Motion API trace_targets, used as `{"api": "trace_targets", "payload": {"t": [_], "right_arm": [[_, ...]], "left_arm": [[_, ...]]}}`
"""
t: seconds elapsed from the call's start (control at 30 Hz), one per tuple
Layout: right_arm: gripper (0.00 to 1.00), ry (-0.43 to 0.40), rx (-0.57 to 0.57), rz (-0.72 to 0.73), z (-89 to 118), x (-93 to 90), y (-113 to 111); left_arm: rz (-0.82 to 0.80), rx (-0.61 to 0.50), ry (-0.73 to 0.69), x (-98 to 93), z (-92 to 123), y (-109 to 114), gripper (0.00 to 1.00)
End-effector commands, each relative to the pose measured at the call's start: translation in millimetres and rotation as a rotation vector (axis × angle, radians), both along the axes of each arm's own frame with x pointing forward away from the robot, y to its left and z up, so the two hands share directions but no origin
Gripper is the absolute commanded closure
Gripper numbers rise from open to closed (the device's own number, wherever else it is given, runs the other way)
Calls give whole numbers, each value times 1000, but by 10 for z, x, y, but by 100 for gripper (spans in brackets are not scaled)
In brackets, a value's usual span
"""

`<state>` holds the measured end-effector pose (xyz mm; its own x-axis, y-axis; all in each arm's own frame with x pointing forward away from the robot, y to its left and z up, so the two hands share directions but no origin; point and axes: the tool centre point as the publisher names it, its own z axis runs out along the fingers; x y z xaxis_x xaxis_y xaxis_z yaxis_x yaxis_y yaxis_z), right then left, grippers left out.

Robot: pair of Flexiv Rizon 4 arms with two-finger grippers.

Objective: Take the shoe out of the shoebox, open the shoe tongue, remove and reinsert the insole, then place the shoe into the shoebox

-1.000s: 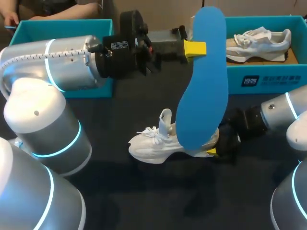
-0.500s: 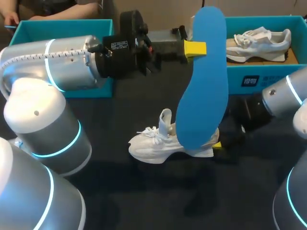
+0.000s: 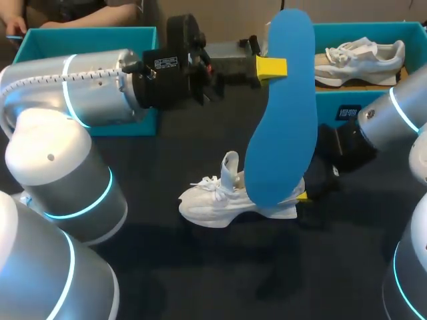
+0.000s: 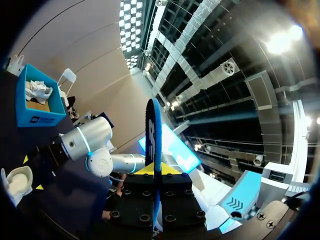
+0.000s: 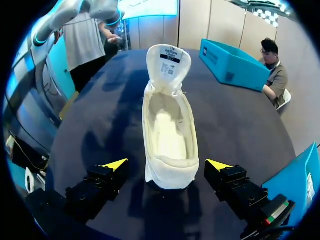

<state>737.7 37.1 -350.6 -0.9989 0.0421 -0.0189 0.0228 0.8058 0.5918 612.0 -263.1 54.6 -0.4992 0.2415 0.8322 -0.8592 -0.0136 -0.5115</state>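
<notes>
Right arm rose toward shoebox; held-up insole screens shoe heel.

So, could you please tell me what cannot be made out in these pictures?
Head view: the insole covers the heel of the shoe.
Right wrist view: the raised tongue hides the shoe's toe.
Left wrist view: the insole shows nearly edge-on, its lettered face too slanted to read.

Our left arm and right arm wear smooth, glossy silver shells, either metal or painted plastic, with matt black wrist housings. The white shoe looks like soft knit cloth with a fuzzy lining. The blue insole looks like matt foam. The teal shoebox looks like smooth card. The dark table is matt.
</notes>
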Motion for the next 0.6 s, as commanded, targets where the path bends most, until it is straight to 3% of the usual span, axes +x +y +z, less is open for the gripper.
{"api": "trace_targets", "payload": {"t": [0.03,0.23,0.6], "right_arm": [[0,0,-19,-3,12,-12,7],[0,0,-19,-3,12,-12,7],[0,-39,-190,8,307,-32,-39]], "left_arm": [[3,1,0,-2,2,-35,100],[3,1,0,-2,2,-35,100],[3,1,0,-2,2,-35,100]]}}
